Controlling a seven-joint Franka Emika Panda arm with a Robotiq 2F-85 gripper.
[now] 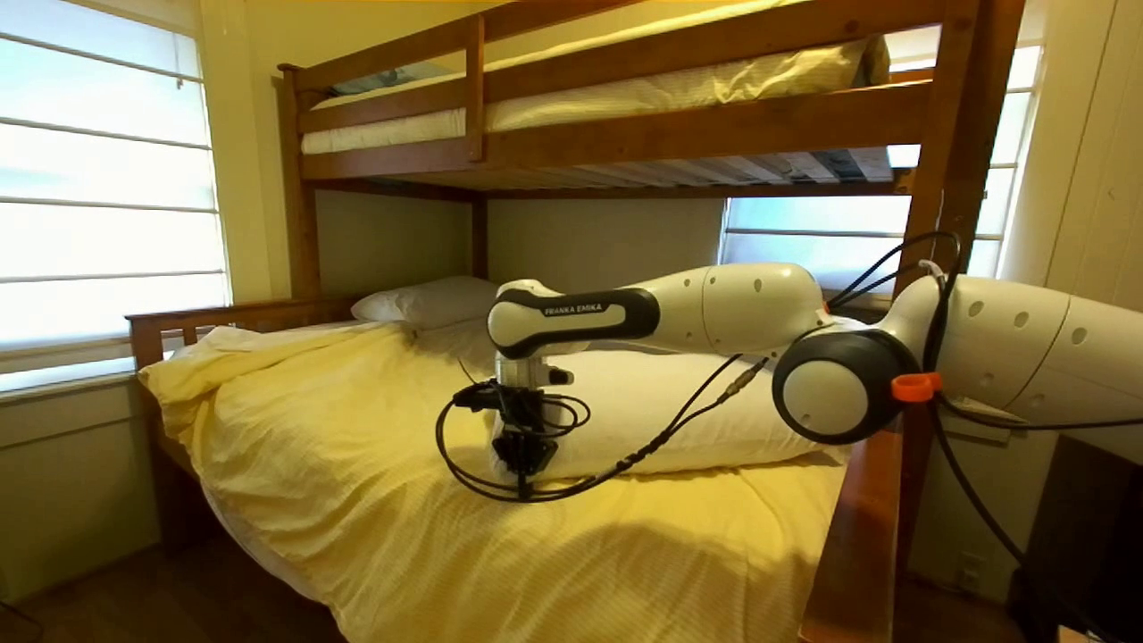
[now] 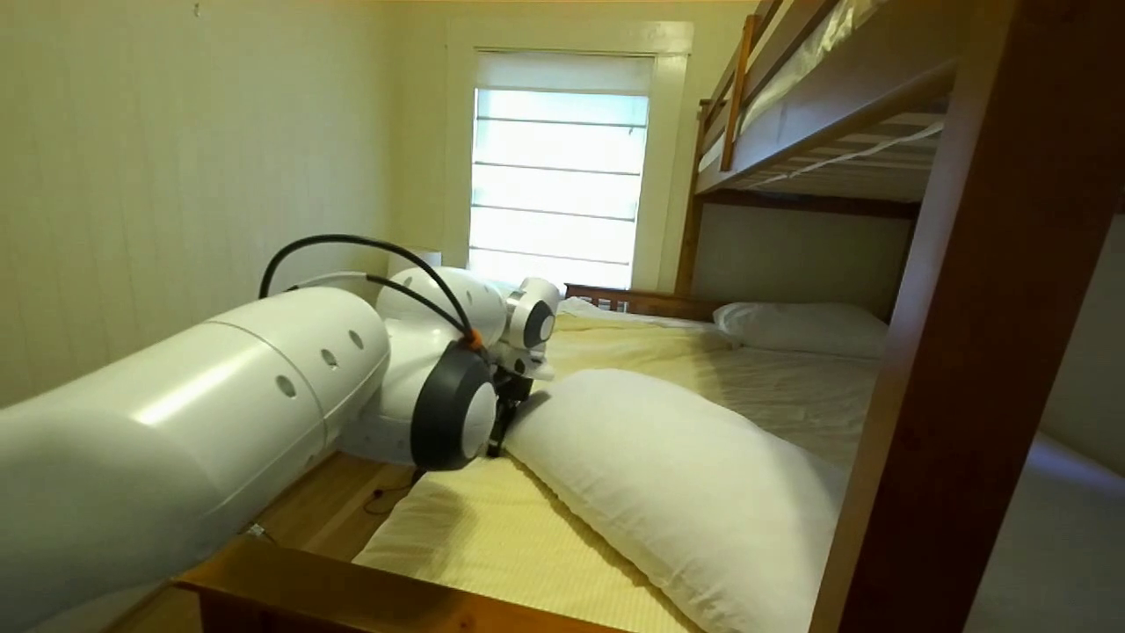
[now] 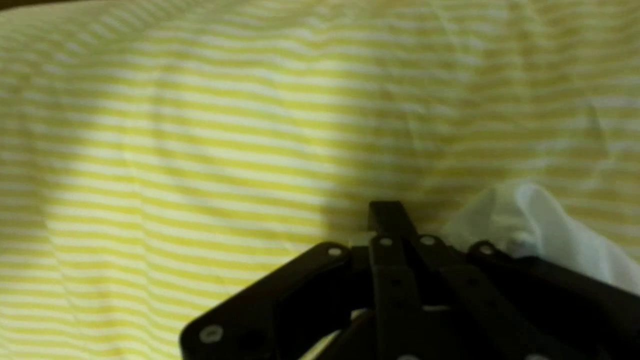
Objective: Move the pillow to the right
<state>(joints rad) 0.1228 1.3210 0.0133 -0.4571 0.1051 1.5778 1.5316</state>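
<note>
- Position: the pillow (image 2: 668,475) lies on the lower bunk, running from the gripper (image 3: 395,220) toward the wooden end rail (image 1: 853,536). Contact with the rail cannot be determined.
- Progress: the gripper stands at the near corner of the pillow; the approach is judged complete. Completion of the rightward shift cannot be confirmed, as nothing marks the target position.
- Remaining (judged): any further shift to the right, then withdrawal of the gripper.
- Fingers: together, beside a white cloth corner (image 3: 540,220) taken as the pillow's. Whether a fold is caught between them cannot be determined.
- Pillow form: rectangular, plump, domed through the middle, tapering at the edges. Case: plain cream-white cloth, smooth on top, lightly puckered along the lower edge. The corner will probably fold before the body follows.
- Bedsheet (image 3: 200,150): yellow with narrow pale stripes, soft, loosely wrinkled.
- Second pillow (image 2: 804,328): pale, flatter, well apart near the far end of the bed; judged not part of the move.
- Post (image 2: 958,352): brown wood, flat-faced, straight-edged.
- Arm (image 1: 750,308): white, rounded shells; black cable (image 1: 663,438) looping past the gripper.
</note>
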